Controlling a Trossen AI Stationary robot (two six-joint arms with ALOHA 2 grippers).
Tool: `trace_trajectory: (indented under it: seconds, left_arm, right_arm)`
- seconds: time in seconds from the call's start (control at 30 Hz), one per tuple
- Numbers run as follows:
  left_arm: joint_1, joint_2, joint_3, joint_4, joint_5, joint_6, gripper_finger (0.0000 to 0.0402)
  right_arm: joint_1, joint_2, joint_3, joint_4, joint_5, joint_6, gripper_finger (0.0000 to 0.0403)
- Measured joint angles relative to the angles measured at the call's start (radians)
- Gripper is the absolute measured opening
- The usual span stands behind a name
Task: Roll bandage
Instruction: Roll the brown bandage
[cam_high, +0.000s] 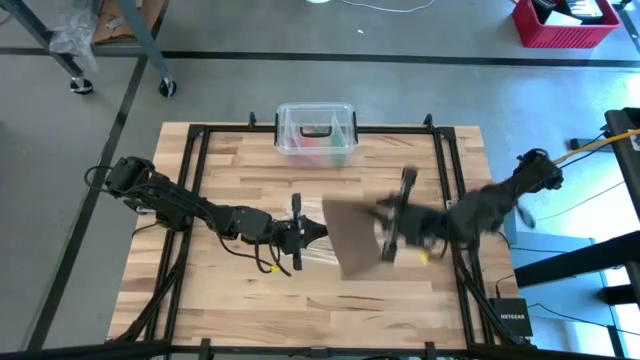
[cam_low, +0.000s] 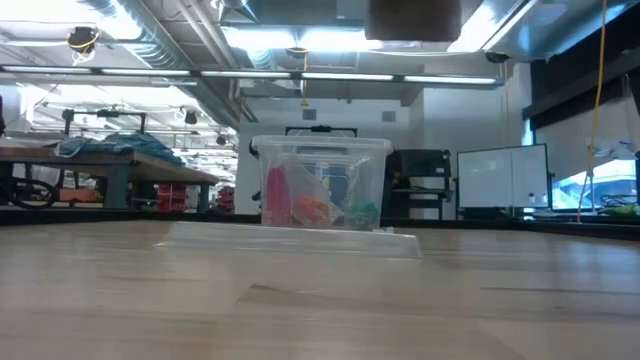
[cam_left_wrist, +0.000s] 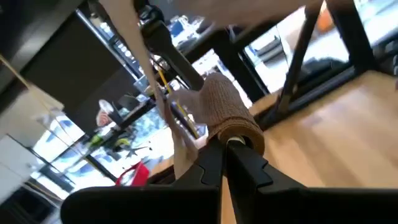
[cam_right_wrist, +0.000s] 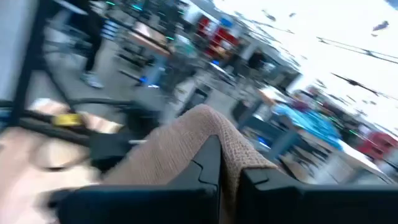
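Brown bandage (cam_high: 352, 236) hangs mid-frame in the high view, off the table (cam_high: 400, 310), stretched between both arms. My left gripper (cam_high: 318, 233), left of centre, has its fingers pressed together on the rolled end (cam_left_wrist: 231, 118). My right gripper (cam_high: 388, 232), right of centre, pinches the loose strip (cam_right_wrist: 186, 149) with fingers closed. Judgement: keep the strip taut and square to the roll; slack or skew would likely make it wind crooked. Clear box (cam_high: 316, 128) sits at upper centre, well apart.
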Motion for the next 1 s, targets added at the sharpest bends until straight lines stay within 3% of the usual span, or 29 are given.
trace_trajectory:
  seconds: [0.27,0.4,0.53,0.67,0.77,1.0]
  left_arm:
    - [-0.034,0.000,0.002,0.045,0.025,0.010,0.0000]
    - [-0.050,0.001,0.023,0.048,0.023,0.025,0.0000]
    - [-0.086,-0.001,0.088,-0.019,0.023,0.024,0.0000]
    - [-0.114,-0.003,0.148,-0.161,0.028,0.002,0.0000]
    - [-0.129,-0.017,0.191,-0.281,0.009,-0.013,0.0000]
    - [-0.167,-0.050,0.248,-0.405,0.006,-0.060,0.0000]
  right_arm:
    - [-0.298,-0.026,0.052,-0.346,-0.069,0.197,0.0017]
    - [-0.426,-0.015,0.022,-0.466,-0.084,0.345,0.0061]
    - [-0.502,0.012,-0.012,-0.644,-0.225,0.500,0.0124]
    - [-0.526,0.042,-0.015,-0.843,-0.338,0.569,0.0179]
    - [-0.516,0.034,-0.013,-0.879,-0.398,0.606,0.0206]
    - [-0.431,-0.041,-0.013,-0.943,-0.487,0.696,0.0231]
